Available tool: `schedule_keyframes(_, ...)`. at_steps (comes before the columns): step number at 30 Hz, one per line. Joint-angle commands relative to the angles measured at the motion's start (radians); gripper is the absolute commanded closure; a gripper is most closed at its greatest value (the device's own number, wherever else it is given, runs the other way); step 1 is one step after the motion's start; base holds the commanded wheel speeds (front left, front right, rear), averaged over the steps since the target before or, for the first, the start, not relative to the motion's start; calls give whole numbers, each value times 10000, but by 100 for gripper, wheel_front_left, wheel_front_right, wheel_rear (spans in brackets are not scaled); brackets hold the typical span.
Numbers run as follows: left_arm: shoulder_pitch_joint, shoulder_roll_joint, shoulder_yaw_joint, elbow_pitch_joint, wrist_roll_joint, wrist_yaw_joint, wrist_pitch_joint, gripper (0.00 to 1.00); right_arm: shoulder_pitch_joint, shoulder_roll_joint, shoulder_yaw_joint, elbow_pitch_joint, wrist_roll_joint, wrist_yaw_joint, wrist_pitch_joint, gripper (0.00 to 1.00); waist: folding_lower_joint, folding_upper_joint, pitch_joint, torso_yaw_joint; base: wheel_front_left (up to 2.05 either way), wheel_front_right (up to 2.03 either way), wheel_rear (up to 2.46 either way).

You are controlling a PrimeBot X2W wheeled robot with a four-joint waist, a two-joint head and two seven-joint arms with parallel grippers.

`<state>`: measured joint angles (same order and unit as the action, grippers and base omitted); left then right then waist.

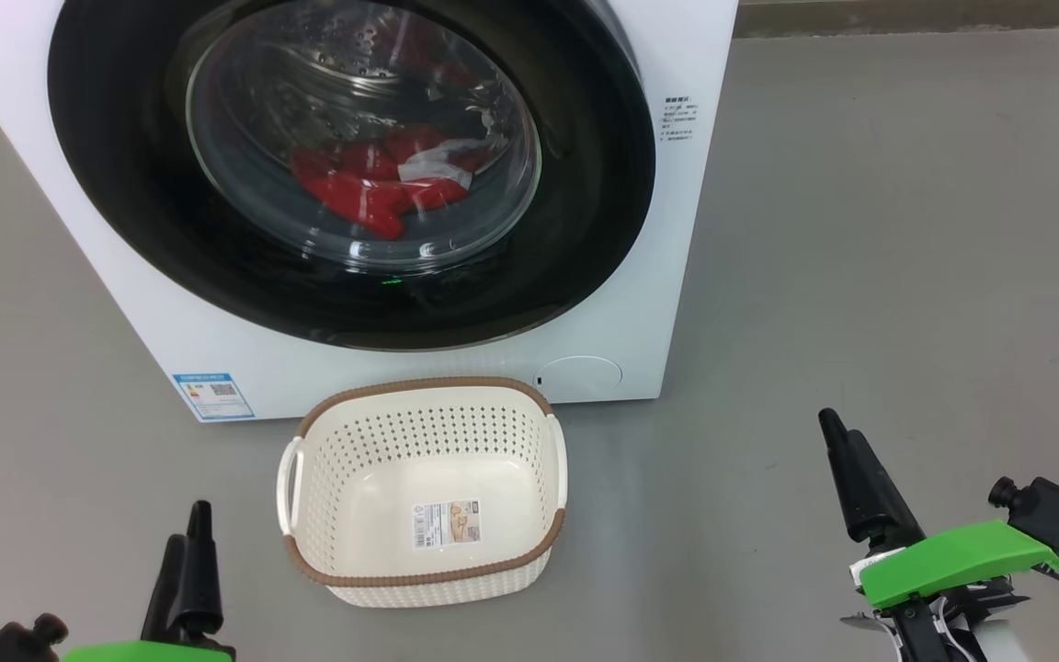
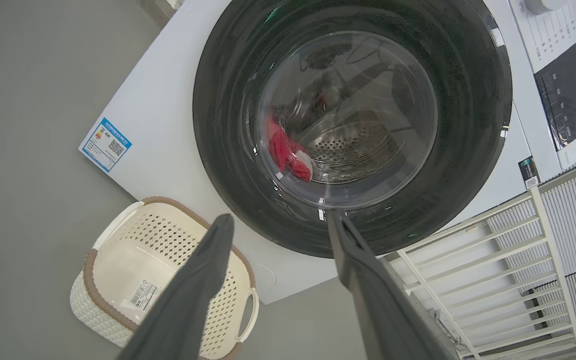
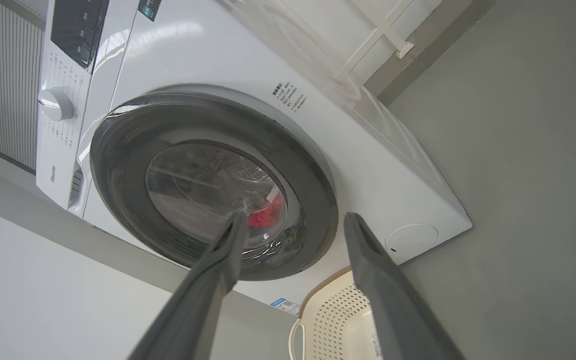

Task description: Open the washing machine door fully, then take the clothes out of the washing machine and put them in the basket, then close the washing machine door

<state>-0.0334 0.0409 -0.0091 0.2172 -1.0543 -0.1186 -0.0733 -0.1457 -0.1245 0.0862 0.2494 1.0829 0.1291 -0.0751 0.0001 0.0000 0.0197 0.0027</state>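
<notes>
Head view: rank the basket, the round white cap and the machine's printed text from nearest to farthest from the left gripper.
From the left gripper:
1. basket, on the floor just to its right.
2. round white cap, at the washing machine front's lower right corner.
3. printed text, high on the machine's right side.

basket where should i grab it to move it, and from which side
The basket sits upright on the floor. Take its white side handle from above on that side, since the loop stands out clear of the short wall.
</notes>
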Motion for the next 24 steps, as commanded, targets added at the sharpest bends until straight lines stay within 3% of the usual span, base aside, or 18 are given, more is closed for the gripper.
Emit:
schedule_keyframes(1, -456, 152, 195, -257, 502, -60, -144, 0, -499, -114, 175, -243, -515, 8, -155, 0, -1, 0, -4, 7, 0, 0, 0)
schedule_keyframes(24, -505, 42, 312, -435, 4127, 41, -798, 0, -641, 18, 139, -228, -4510, 11, -798, 0, -1, 0, -4, 54, 0, 0, 0)
